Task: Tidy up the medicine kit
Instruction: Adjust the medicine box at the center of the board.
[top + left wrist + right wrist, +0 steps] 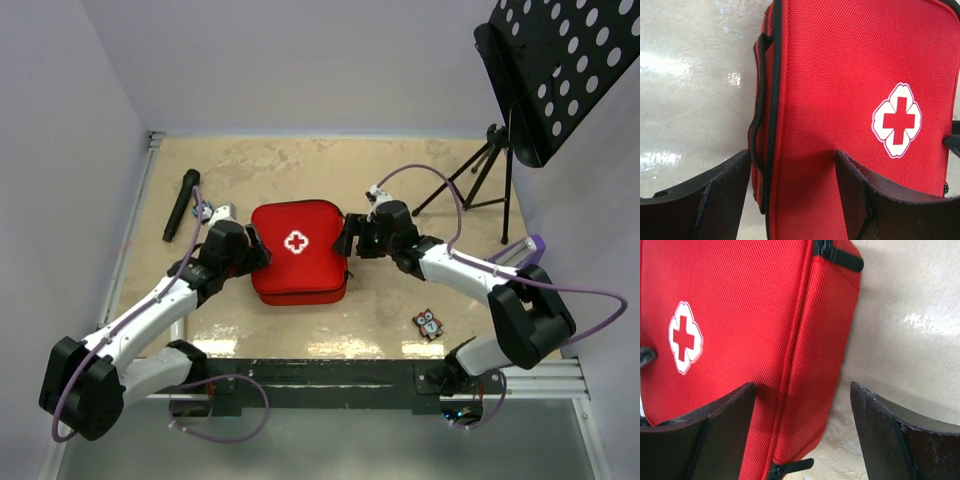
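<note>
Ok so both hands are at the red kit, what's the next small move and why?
Probably close the left hand on the left edge of the medicine kit to pin it. The kit looks zipped shut, both hands are open, each straddling a side edge, and the right hand sits near a black zipper pull.

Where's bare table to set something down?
Free: far strip behind the medicine kit, between black bar and tripod legs; near strip left of the small toy. Crowded: kit's sides, at left gripper and right gripper.

Bright, even light; soft glare on tabletop.
</note>
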`<action>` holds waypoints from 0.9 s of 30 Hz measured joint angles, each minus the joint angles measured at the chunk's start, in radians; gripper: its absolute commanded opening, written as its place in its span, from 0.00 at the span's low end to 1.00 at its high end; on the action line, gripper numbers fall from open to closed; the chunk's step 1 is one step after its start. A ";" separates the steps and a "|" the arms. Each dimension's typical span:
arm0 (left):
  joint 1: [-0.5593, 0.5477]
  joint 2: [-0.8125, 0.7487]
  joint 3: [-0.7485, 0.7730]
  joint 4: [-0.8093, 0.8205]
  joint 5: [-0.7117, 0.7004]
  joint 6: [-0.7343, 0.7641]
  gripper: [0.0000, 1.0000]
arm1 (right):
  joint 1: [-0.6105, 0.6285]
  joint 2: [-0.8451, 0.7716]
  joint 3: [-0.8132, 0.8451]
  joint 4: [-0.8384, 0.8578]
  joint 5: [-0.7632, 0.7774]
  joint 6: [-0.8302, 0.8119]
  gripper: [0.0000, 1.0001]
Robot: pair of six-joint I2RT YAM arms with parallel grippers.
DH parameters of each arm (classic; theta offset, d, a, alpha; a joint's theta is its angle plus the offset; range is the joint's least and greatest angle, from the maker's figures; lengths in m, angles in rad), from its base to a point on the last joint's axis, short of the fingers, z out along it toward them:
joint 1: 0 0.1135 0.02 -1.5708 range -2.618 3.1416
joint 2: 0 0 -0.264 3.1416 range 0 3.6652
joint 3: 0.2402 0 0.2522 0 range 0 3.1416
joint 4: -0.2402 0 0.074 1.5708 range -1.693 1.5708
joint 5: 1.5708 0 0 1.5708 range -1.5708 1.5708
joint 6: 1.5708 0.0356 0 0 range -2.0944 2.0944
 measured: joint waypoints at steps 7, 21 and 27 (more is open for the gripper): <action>0.013 0.111 0.063 0.069 0.041 0.083 0.64 | -0.006 -0.024 -0.098 0.106 -0.084 0.000 0.79; 0.034 0.397 0.242 0.219 0.184 0.255 0.64 | 0.010 -0.135 -0.254 0.208 -0.204 0.031 0.78; 0.047 0.523 0.375 0.266 0.200 0.310 0.64 | 0.077 -0.133 -0.262 0.221 -0.202 0.062 0.78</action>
